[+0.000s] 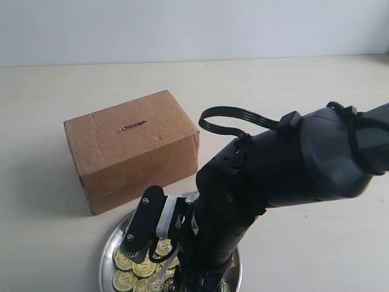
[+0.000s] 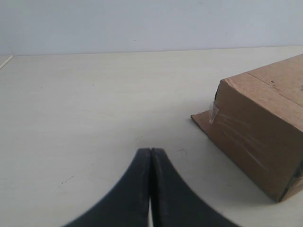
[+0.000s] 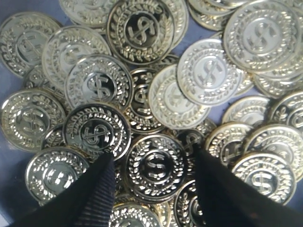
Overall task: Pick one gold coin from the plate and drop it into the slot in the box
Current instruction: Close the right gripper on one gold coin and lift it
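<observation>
pale table (image 1: 292,103) holds the box (image 1: 134,152), slot (image 1: 130,126) on top. nearer, the right gripper (image 3: 154,158) is over the plate (image 1: 107,252) of coins (image 1: 130,267), jaws apart. left gripper (image 2: 150,156) jaws press together.

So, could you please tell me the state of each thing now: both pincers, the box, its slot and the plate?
Left pincer: shut, holding nothing.
Right pincer: open, tips either side of one coin.
Box: closed, taped.
Slot: in the top face, nothing in it.
Plate: heaped with gold coins.
</observation>
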